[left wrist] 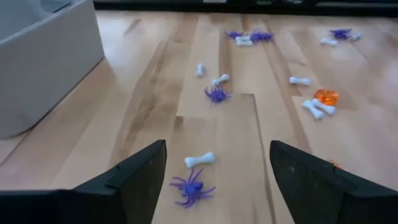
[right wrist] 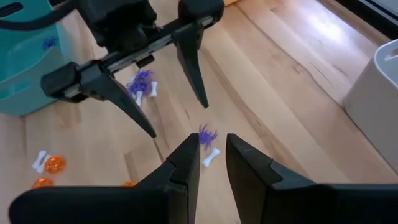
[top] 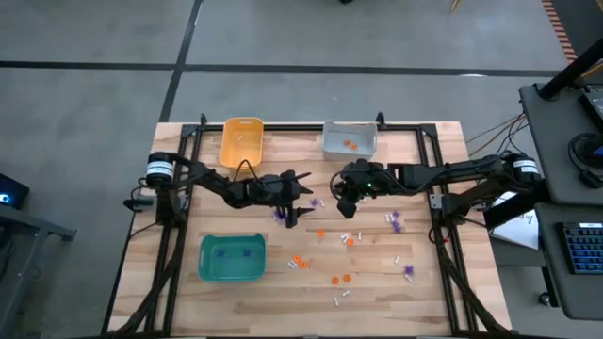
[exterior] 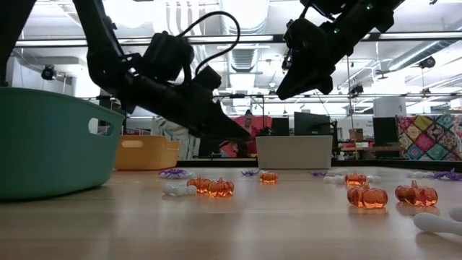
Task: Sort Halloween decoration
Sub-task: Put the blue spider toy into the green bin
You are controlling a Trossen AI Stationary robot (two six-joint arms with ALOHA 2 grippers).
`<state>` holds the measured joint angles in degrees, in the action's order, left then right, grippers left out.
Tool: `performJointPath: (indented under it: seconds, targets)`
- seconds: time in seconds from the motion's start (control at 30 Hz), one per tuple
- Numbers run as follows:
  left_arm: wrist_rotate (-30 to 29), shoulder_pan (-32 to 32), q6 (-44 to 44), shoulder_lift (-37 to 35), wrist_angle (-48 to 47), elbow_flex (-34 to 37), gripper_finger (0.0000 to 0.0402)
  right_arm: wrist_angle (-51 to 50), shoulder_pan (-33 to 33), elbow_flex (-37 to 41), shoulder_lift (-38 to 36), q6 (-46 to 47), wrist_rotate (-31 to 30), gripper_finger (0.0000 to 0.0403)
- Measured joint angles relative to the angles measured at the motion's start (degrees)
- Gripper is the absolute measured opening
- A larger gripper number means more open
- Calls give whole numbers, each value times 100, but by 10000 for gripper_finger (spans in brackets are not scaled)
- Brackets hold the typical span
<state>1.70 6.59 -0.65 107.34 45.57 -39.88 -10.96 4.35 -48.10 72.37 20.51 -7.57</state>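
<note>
My left gripper (top: pixel 303 199) hangs over the middle of the light wooden slatted table (top: pixel 424 282), its two dark fingers (left wrist: pixel 134 180) spread partway open and holding nothing. My left arm reaches in from the table's left edge, the gripper tipped down toward the boards. Just below the fingers lie a small purple spiky plastic spider (left wrist: pixel 191 188) and a little white plastic bone (left wrist: pixel 200 160), side by side on the wood. My right gripper (top: pixel 346 201) hovers close by, pointing down, its fingers nearly together and empty. The other purple, white and orange pumpkin-shaped (exterior: pixel 220 188) trinkets lie scattered over the table's middle and right, with a few already in the teal plastic bin (top: pixel 231 259) and the grey plastic bin (top: pixel 350 139).
</note>
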Motion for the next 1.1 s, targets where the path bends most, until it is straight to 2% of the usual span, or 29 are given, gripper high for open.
performJointPath:
  seconds: [0.3,1.1]
  targets:
    - [-115,9,-34,459,-32,-392,258,-3,-1,0,3,13,-1,68]
    - [-484,41,-34,967,-69,-441,239,-22,1,2,5,99,-7,68]
